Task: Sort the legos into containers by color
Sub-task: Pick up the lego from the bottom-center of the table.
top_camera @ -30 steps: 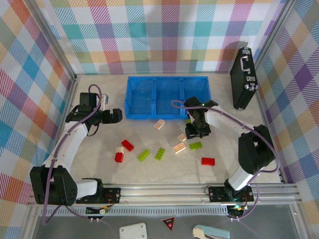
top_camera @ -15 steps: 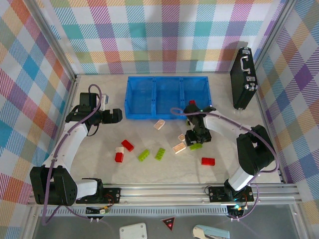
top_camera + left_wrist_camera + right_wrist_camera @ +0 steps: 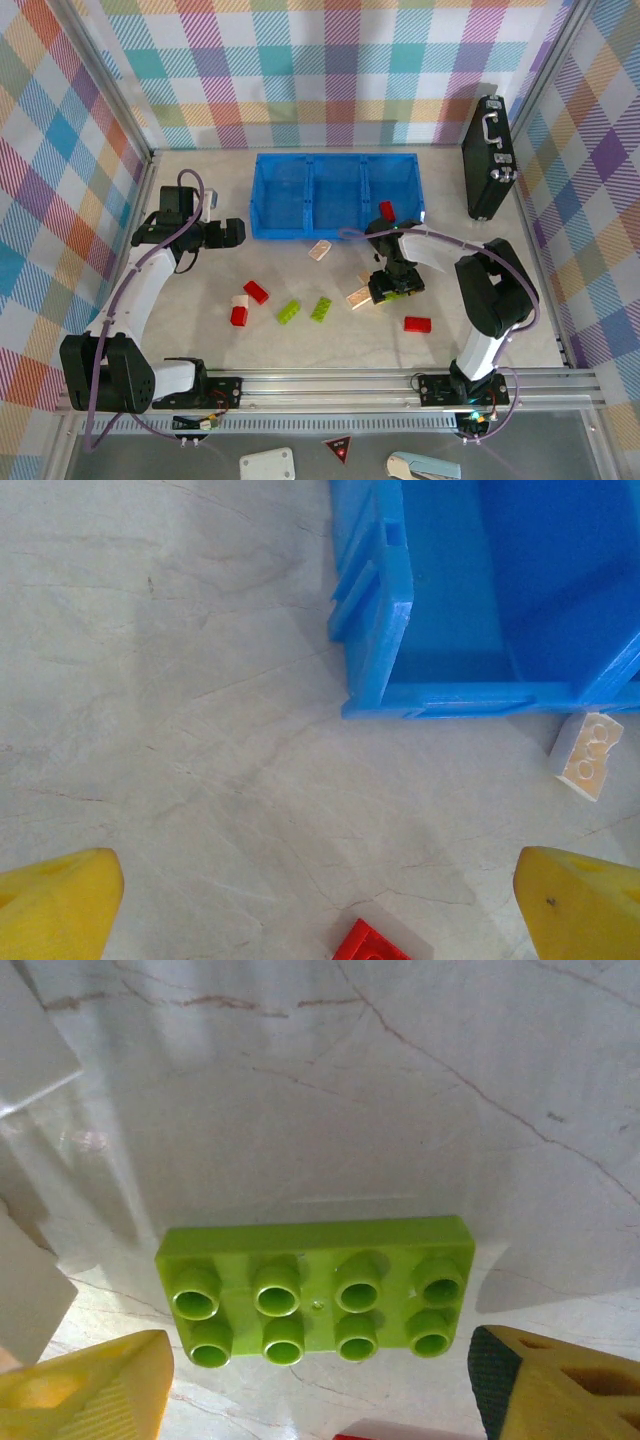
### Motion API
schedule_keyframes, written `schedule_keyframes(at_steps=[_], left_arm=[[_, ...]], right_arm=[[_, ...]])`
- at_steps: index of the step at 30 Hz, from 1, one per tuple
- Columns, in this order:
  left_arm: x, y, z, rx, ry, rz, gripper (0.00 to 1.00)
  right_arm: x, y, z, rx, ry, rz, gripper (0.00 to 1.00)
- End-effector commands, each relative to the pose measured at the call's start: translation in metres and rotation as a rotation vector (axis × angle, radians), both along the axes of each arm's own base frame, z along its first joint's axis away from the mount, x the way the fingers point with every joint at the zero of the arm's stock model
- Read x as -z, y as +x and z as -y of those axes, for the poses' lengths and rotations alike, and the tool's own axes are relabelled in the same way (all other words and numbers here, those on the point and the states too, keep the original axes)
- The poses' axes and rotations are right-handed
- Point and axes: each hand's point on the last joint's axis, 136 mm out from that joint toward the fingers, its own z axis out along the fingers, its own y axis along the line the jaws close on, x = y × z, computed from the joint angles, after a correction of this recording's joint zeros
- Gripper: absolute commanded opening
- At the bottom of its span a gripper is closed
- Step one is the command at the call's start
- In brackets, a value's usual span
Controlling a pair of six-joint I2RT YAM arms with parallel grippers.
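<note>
The blue container (image 3: 335,232) with three compartments stands at the back middle; a red lego (image 3: 386,210) lies at the front of its right compartment. My right gripper (image 3: 393,283) hangs low over a lime green lego (image 3: 315,1295), open, its yellow fingertips (image 3: 90,1390) flanking the brick's ends. Around it lie beige legos (image 3: 358,297), a red one (image 3: 417,324), two green ones (image 3: 322,308) and two red ones (image 3: 256,291). My left gripper (image 3: 232,233) is open beside the container's left corner (image 3: 400,610), with nothing between its fingers, near a beige lego (image 3: 590,753).
A black case (image 3: 488,155) with a metal handle leans at the right wall. Plaid walls close in three sides. An aluminium rail (image 3: 330,380) runs along the near edge. Bare table lies left of the container.
My right gripper has moved from the container's front edge toward me, down over the green lego, its jaws widening. The red lego now shows in the right compartment. The left arm has not moved.
</note>
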Motion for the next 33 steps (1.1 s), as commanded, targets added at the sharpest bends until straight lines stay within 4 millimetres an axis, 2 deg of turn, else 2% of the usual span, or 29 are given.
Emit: schedule_keyframes(at_steps=[1, 18, 27, 33], left_arm=[[-0.007, -0.004, -0.004, 0.003, 0.013, 0.012, 1.00], [-0.008, -0.004, -0.004, 0.001, 0.015, 0.015, 1.00], [-0.007, -0.004, -0.004, 0.002, 0.015, 0.013, 1.00], [-0.007, -0.004, -0.004, 0.003, 0.014, 0.015, 1.00]], right_arm=[[0.004, 0.003, -0.005, -0.023, 0.001, -0.006, 0.77], [0.007, 0.000, -0.002, -0.020, -0.009, -0.022, 0.67], [-0.008, 0.002, -0.003, -0.011, 0.006, 0.010, 0.63], [-0.025, 0.005, -0.005, -0.008, 0.023, 0.037, 0.62]])
